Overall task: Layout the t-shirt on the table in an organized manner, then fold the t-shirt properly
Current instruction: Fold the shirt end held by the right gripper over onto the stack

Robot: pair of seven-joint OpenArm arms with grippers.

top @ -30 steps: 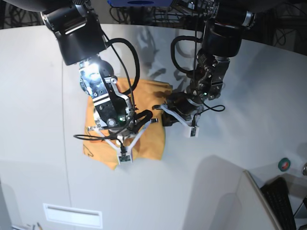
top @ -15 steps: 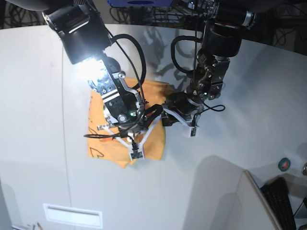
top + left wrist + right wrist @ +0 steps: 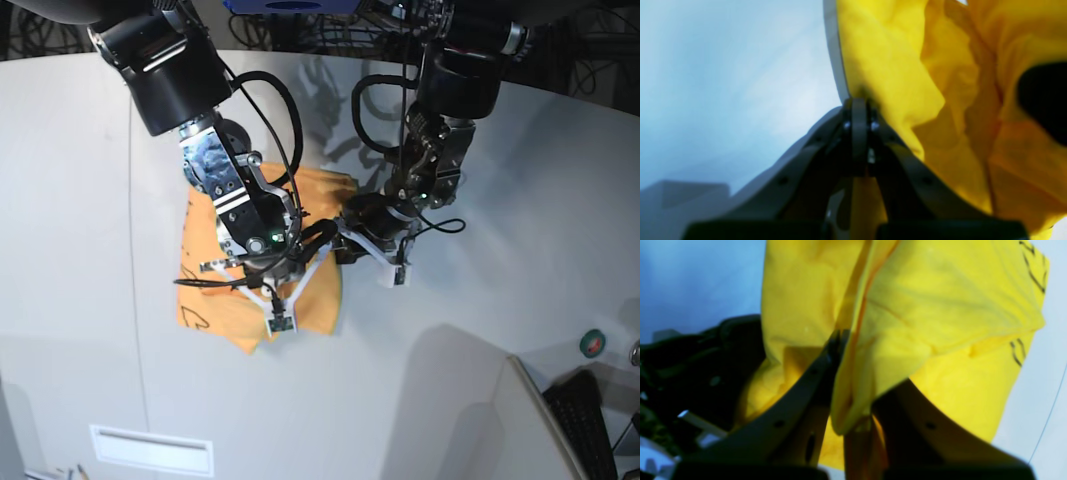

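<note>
Orange t-shirt point(image 3: 225, 275) bunched at center left of the table point(image 3: 520, 200), right gripper point(image 3: 283, 322) above its lower edge, clamped on a fold of cloth, left gripper point(image 3: 330, 232) at its right edge, pinched on the hem

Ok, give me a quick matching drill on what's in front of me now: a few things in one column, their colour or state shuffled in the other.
Things:
1. t-shirt
2. table
3. left gripper
4. script

Colour or state:
a. pale grey-white
b. black
c. orange
d. shut on cloth

Pairs: 1-c, 2-a, 3-d, 4-b
</note>
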